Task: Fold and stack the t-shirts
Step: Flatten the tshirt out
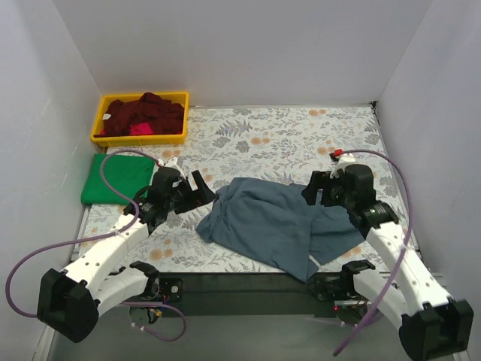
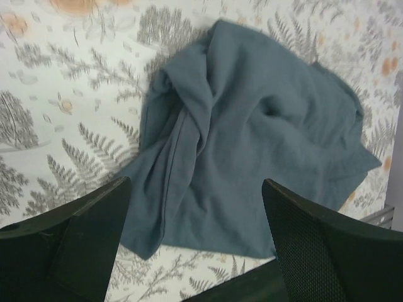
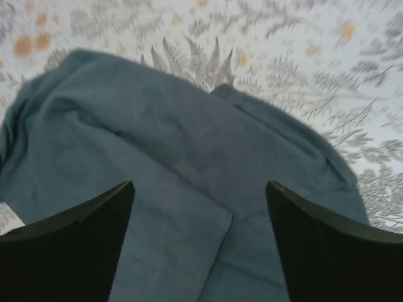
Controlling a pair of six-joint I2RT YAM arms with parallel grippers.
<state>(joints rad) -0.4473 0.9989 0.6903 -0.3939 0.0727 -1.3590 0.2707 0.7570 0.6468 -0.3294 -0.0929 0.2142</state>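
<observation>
A slate-blue t-shirt (image 1: 278, 223) lies crumpled on the floral cloth at the table's near middle; it also shows in the left wrist view (image 2: 252, 145) and the right wrist view (image 3: 176, 176). My left gripper (image 1: 201, 186) is open and empty, just left of the shirt's left edge. My right gripper (image 1: 316, 188) is open and empty, above the shirt's right side. A folded green t-shirt (image 1: 116, 177) lies flat at the left edge. Dark red shirts (image 1: 146, 114) and a pink one (image 1: 140, 129) lie heaped in the bin.
A yellow plastic bin (image 1: 177, 97) stands at the back left. The floral table cloth (image 1: 301, 135) covers the table. White walls close in on three sides. The shirt's lower corner hangs near the table's front edge (image 1: 240, 274).
</observation>
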